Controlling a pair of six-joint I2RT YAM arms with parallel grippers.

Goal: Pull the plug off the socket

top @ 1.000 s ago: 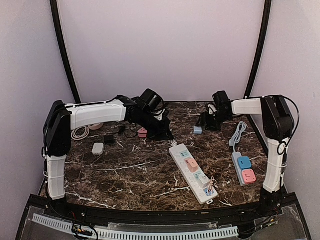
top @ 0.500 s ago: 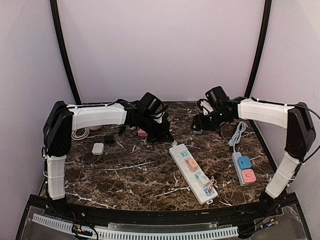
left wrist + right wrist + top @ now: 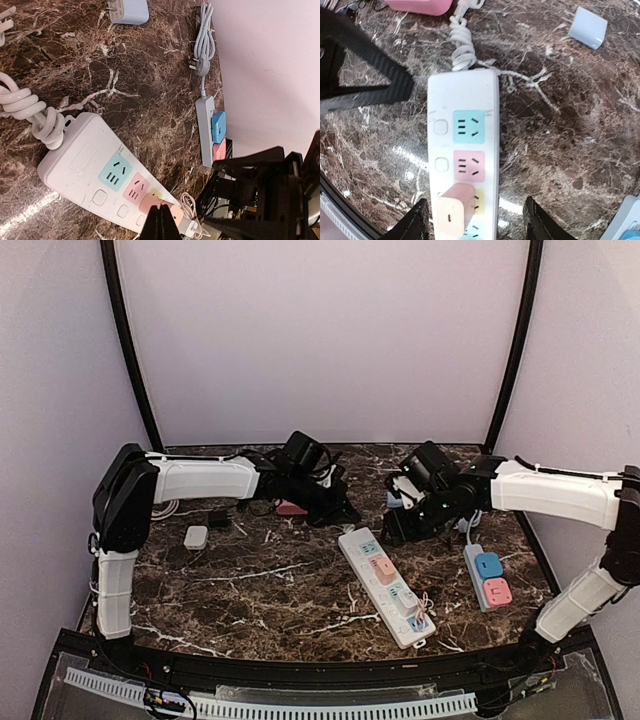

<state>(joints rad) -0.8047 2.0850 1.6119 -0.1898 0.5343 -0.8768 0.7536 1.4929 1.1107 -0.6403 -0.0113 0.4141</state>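
- Because the right wrist view cuts the power strip (image 3: 462,150) off just past its third socket, the far end shows only from the left wrist and top cameras. From above the plug is small but can be told apart from the coloured sockets.
- The plug (image 3: 455,210) is a peach block seated in the strip's third socket from the cord end, after the teal and pink ones. Its lower edge runs out of frame.
- In the left wrist view the plug is half hidden behind the left gripper (image 3: 160,220). A thin looped wire (image 3: 188,201) lies by that end of the strip, and I can't tell what it joins.
- Left gripper: fingers pressed together with nothing between them. From above, the left arm stretches along the back of the table (image 3: 280,590), wrist just beyond the strip's cord end.
- Right gripper (image 3: 392,532): fingers (image 3: 418,220) spread wide, one on each side of the strip, level with the plug. No contact is visible. The arm reaches in from the right, wrist tipped down over the strip's cord end.
- Only the wrist views resolve the coiled white cord (image 3: 462,42) at the strip's head and the prongs on the blue adapter (image 3: 127,11) beyond it.
- Only the top view shows the white adapter (image 3: 196,536), well left of the strip.
- The short strip (image 3: 487,578) with blue and red sockets lies well right of the power strip. The right wrist view catches only its corner.
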